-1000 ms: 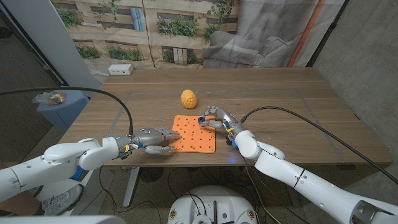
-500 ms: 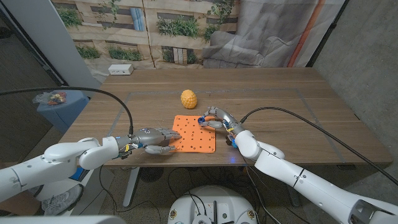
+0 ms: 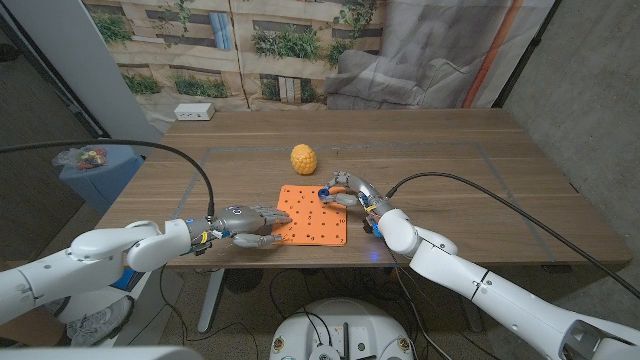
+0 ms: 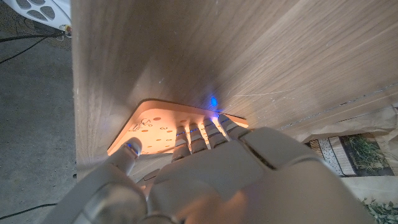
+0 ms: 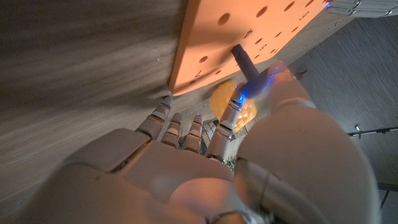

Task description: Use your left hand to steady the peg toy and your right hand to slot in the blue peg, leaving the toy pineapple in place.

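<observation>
The orange peg toy [image 3: 312, 215], a flat board with rows of holes, lies at the table's front middle. My left hand [image 3: 252, 222] holds its left edge. The fingers [image 4: 200, 132] lie on top of the peg toy [image 4: 158, 121] and the thumb's tip is over its top too. My right hand [image 3: 350, 190] is at the board's far right corner and pinches the blue peg [image 3: 326, 193]. The blue peg [image 5: 247, 67] stands with its end on the peg toy [image 5: 249, 28] near the edge; I cannot tell whether it sits in a hole. The yellow toy pineapple [image 3: 303, 158] lies behind the board, apart from both hands.
A white box [image 3: 193, 112] sits at the table's far left corner. A grey line marks a rectangle on the wooden table [image 3: 480, 190]. The pineapple [image 5: 219, 99] shows just beyond my right hand's fingers.
</observation>
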